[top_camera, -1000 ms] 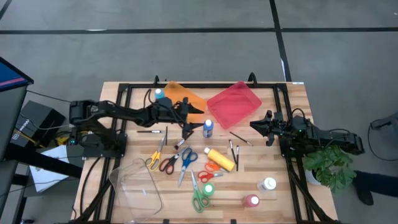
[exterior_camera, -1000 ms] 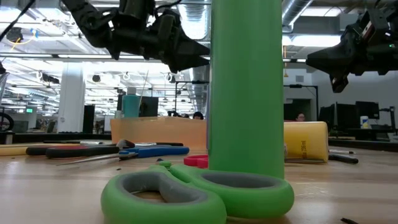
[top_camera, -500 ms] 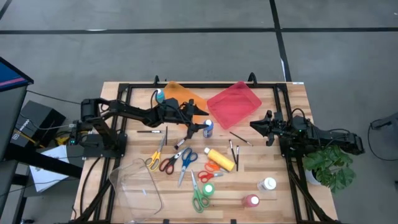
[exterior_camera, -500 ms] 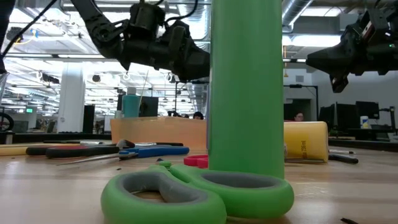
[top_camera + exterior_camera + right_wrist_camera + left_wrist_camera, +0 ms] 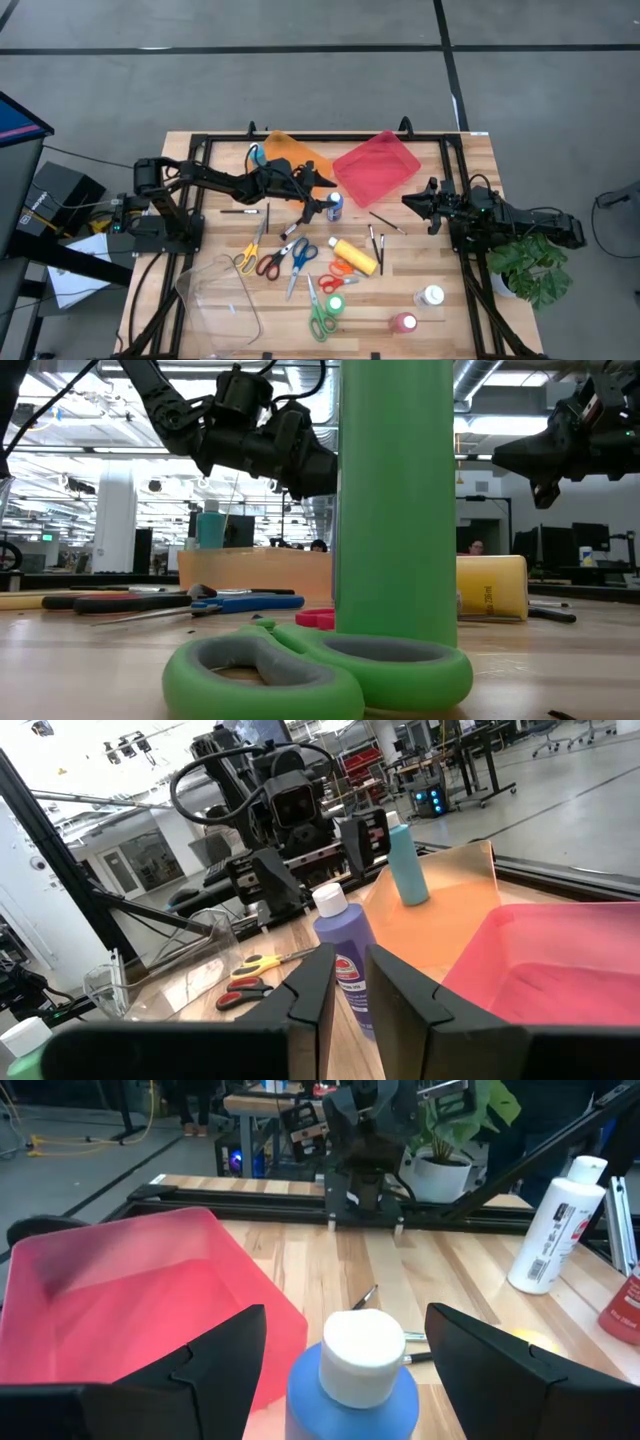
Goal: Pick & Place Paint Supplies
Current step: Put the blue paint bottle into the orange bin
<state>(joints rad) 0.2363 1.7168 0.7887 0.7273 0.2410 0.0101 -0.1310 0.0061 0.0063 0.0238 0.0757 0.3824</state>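
The blue paint bottle (image 5: 335, 206) with a white cap (image 5: 360, 1342) stands upright on the table in front of the red tray. My left gripper (image 5: 323, 198) is open, with one finger on each side of the bottle's neck (image 5: 346, 1315) and a gap showing on both sides. My right gripper (image 5: 408, 200) is slightly open and waits above the table's right side. A teal bottle (image 5: 256, 152) stands in the orange tray. A yellow bottle (image 5: 355, 256) lies on its side. Green (image 5: 335, 303), white (image 5: 432, 296) and pink (image 5: 404, 322) bottles stand near the near edge.
Several scissors (image 5: 299, 258) lie mid-table, and green ones (image 5: 310, 665) lie by the green bottle. Thin brushes (image 5: 385, 221) (image 5: 240, 211) lie flat. An orange tray (image 5: 295, 155) and a red tray (image 5: 378, 165) sit at the far edge, and a clear tray (image 5: 220, 295) sits near left.
My left gripper has moved toward the table's right, up to the blue bottle, and its open fingers now stand on either side of the bottle. The bottle has stayed where it was.
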